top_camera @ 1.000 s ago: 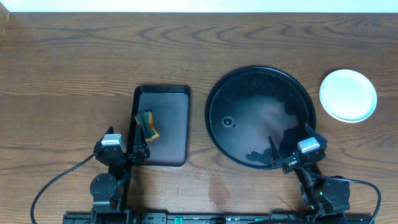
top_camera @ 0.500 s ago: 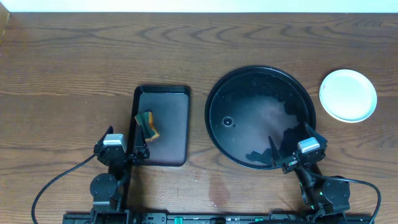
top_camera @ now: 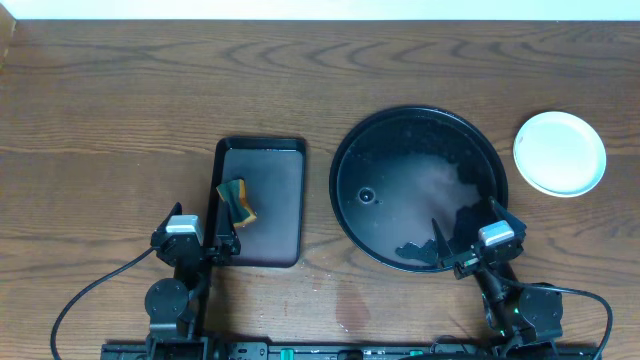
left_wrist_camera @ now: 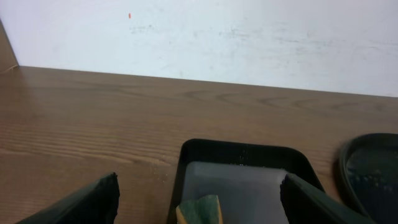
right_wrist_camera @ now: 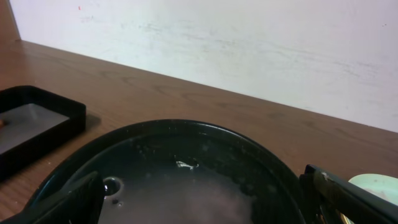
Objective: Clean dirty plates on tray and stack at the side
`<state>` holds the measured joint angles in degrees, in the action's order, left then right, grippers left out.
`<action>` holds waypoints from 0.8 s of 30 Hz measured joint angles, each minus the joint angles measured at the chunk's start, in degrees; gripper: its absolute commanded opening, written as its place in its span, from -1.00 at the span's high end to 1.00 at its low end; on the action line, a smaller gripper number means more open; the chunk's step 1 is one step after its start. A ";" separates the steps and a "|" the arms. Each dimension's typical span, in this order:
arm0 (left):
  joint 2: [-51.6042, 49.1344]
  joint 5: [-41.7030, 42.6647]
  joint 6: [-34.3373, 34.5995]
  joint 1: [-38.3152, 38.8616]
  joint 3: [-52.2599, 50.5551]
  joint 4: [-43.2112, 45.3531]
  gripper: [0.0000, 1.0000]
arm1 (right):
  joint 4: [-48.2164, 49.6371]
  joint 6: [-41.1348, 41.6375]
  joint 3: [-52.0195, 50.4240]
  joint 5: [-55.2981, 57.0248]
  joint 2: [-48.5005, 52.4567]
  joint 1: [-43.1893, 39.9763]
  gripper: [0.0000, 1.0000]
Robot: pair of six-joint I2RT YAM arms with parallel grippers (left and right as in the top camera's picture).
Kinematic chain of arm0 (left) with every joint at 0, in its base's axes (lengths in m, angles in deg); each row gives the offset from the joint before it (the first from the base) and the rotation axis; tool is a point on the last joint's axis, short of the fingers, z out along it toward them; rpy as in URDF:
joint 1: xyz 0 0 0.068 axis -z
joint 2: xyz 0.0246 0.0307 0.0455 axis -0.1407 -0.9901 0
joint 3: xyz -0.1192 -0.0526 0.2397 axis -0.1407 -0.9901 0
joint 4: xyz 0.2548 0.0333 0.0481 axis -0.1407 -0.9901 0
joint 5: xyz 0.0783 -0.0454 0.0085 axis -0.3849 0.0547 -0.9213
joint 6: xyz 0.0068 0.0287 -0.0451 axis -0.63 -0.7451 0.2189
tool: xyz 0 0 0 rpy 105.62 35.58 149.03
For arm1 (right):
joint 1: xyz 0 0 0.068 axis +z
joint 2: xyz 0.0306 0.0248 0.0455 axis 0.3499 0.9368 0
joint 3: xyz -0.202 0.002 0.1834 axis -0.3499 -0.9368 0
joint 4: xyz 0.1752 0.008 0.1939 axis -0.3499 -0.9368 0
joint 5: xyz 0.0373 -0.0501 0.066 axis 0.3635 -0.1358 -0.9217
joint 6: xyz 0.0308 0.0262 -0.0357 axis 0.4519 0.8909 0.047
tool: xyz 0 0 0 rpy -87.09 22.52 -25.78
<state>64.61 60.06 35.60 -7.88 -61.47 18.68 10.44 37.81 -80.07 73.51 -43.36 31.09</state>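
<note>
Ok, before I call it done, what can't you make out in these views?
- Plates: overhead shows only the top plate. Any beneath it are covered, so the count is unknown. Right wrist catches just a sliver at the frame's right edge.
- The sponge: left wrist cuts it off at the bottom edge.
- The round tray: overhead glare on its glossy floor could hide residue.

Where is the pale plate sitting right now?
Overhead view: the pale plate rests on the tabletop at the far right, just outside the round black tray's upper right rim.
</note>
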 measured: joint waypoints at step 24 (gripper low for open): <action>0.00 0.02 0.00 0.00 0.00 0.00 -0.67 | -0.59 6.56 0.00 13.49 -0.02 -3.37 -0.98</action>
<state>64.61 60.08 35.60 -7.88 -61.47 18.68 9.85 44.37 -80.07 86.99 -43.38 27.73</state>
